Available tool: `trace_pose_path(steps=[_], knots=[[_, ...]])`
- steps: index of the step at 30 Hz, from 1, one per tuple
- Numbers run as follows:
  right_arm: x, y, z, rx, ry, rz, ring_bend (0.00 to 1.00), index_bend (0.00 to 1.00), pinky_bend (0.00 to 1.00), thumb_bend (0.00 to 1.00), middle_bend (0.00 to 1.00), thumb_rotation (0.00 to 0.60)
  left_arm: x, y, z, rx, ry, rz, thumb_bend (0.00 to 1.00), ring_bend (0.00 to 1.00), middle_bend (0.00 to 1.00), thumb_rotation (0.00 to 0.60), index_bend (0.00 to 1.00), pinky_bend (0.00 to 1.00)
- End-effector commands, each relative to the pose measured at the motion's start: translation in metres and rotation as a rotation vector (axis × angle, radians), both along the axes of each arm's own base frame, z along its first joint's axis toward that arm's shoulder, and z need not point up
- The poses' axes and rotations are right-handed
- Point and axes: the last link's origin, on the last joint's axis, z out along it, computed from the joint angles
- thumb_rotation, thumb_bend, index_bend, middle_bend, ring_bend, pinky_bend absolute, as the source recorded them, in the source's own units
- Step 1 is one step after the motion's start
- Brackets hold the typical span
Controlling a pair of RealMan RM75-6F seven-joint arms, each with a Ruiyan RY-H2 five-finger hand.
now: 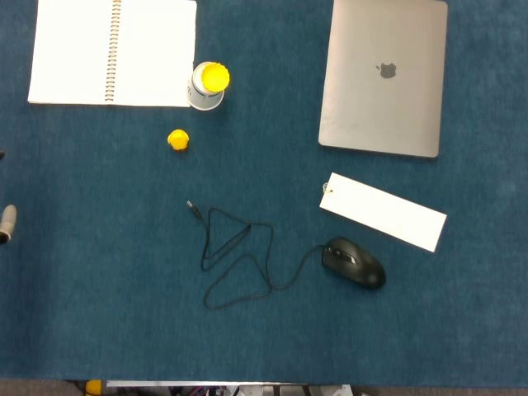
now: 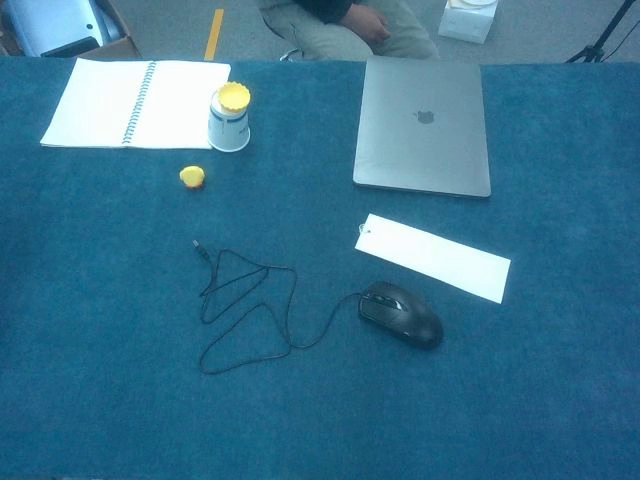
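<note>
— Mouse and its looped cable lie nearest on the blue tabletop; beyond them are a shut laptop and an open notebook.

— And the hands?

— Only a sliver of the left hand shows at the edge, well apart from the notebook, its grip impossible to tell. The right hand is out of sight. Nothing looks grasped yet; a long reach comes first, I judge.

Open blue cloth along left side and front edge. Centre blocked by looped mouse cable, mouse, white card. Far edge crowded: notebook, cup, laptop.
</note>
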Motion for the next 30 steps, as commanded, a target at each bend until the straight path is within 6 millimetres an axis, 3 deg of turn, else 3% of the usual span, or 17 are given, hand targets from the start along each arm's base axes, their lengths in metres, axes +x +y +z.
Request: trace_pose_path(steps=[1,6,13,19,30], knots=[[0.0,0.0,-0.001,0.001,0.0,0.001,0.35,0.7,0.43,0.37,0.49,0.6,0.001,0.001,-0.002,-0.015,0.002,-0.005,0.33,0.0,0.12,0.6,0.21,0.0],[0.001,-0.002,0.001,0.0,0.003,0.007,0.35,0.7,0.43,0.37,0.49,0.6,0.007,0.009,-0.004,-0.045,0.01,-0.056,0.33,0.0,0.12,0.6,0.22,0.0],[0.003,-0.006,-0.002,0.008,0.001,0.014,0.35,0.7,0.43,0.37,0.49,0.6,0.031,0.036,-0.015,-0.188,-0.044,-0.212,0.33,0.0,0.15,0.6,0.29,0.0],[0.004,-0.006,-0.004,0.021,0.01,0.018,0.35,0.7,0.43,0.37,0.49,0.6,0.055,0.063,-0.043,-0.382,-0.059,-0.363,0.33,0.0,0.16,0.6,0.38,0.0],[0.008,-0.006,0.002,0.014,0.029,0.024,0.34,0.7,0.43,0.37,0.49,0.6,0.088,0.088,-0.107,-0.563,-0.045,-0.539,0.33,0.0,0.13,0.6,0.39,0.0]])
